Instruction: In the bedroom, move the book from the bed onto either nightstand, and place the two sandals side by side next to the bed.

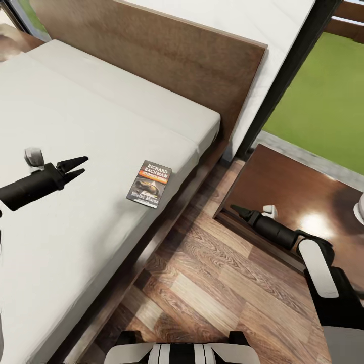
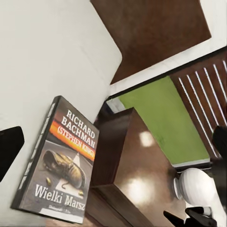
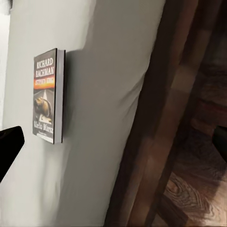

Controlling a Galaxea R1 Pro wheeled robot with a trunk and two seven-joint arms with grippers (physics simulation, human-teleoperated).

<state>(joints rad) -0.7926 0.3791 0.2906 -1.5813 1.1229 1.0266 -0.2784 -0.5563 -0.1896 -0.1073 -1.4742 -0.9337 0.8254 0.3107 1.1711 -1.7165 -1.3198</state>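
The left gripper (image 1: 80, 168) is hovering over the pale mattress of the bed (image 1: 76, 126), well to the left of the book (image 1: 149, 184), with its two black fingers (image 1: 74, 162) parted and nothing between them. In the left wrist view two dark fingertips are showing, one at each side edge, apart from the book.

The book is lying flat on the bed, cover up, close to the mattress edge nearest the nightstand (image 1: 303, 202). Its cover is reading "RICHARD BACHMAN" in white, then an orange band with "(STEPHEN KING)", then a dark picture of a worn shoe on a road, and "Wielki Marsz" in white near the foot; the smaller line below that is too blurred to read. The book (image 2: 64, 161) is showing these words most clearly in the left wrist view, and the book (image 3: 47, 94) is appearing again in the right wrist view, resting on the mattress beside the brown bed frame (image 3: 156, 118).

The headboard (image 1: 167, 55) is rising behind the mattress. Right of the book, the wood floor (image 1: 222, 283) is separating the bed from the glossy dark nightstand, and a white rounded object (image 2: 197, 185) is sitting on that top.

The right gripper (image 1: 237, 208) is hanging at the nightstand's near edge, pointing toward the bed; whether its fingers are open or closed I cannot tell.
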